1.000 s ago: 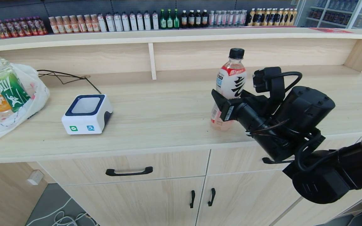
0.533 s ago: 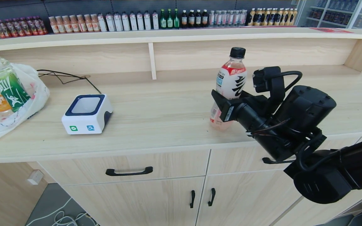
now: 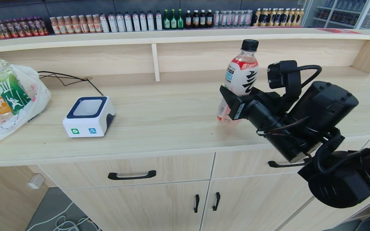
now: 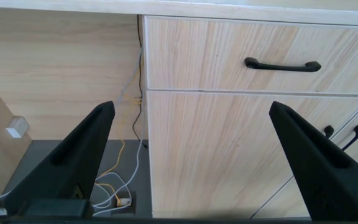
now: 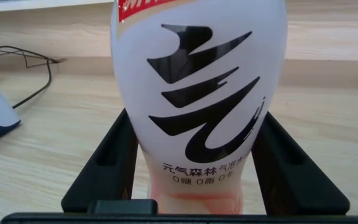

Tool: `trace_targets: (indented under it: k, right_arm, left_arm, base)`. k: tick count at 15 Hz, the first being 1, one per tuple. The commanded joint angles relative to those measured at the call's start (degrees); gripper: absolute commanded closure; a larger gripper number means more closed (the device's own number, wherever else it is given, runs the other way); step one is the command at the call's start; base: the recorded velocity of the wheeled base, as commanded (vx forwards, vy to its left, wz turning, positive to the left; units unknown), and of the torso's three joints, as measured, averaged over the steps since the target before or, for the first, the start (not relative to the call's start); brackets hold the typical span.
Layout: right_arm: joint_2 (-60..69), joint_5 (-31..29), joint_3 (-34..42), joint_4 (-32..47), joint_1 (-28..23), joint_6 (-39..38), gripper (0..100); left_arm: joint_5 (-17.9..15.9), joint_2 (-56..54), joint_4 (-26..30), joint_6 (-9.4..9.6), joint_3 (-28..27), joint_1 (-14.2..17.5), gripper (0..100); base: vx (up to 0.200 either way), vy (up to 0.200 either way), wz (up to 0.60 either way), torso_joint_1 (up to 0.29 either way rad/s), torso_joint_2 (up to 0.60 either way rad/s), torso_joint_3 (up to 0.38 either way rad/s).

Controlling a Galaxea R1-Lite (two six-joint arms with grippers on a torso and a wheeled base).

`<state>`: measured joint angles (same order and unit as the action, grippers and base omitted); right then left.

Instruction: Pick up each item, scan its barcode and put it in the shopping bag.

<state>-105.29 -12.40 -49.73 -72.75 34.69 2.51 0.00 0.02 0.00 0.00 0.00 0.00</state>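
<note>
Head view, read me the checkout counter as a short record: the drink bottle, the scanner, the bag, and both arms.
held item: bottle, pink drink, black cap, tilted, seemingly just clear of the counter
right arm: right gripper, fingers shut on the bottle's lower half
scanner: scanner, white and blue box, well left of the bottle
bag: shopping bag at the counter's left end, drinks inside
left arm: left gripper open, low, facing the cupboard front

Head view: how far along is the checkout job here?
Done: bagged bottles sit in the shopping bag. In hand: the right gripper clamps the pink bottle, tilted. Left: pass it over the scanner, then bag it.
</note>
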Motion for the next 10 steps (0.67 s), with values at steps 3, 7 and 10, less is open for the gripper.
trace_targets:
  k: [3, 7, 10]
  right_arm:
    - [4.6, -0.1, 1.5, 0.2, 0.0, 0.1, 100]
    - [10.7, -0.2, 5.7, 0.2, 0.0, 1.6, 100]
    - [15.3, -0.2, 11.1, 0.1, 0.0, 1.9, 100]
  left_arm:
    - [0.0, 0.0, 0.0, 0.00, 0.0, 0.0, 0]
    - [0.0, 0.0, 0.0, 0.00, 0.0, 0.0, 0]
    - [0.0, 0.0, 0.0, 0.00, 0.0, 0.0, 0]
  base:
    - [0.000, 0.000, 0.00, 0.000, 0.00, 0.000]
    - [0.000, 0.000, 0.00, 0.000, 0.00, 0.000]
    - [0.000, 0.000, 0.00, 0.000, 0.00, 0.000]
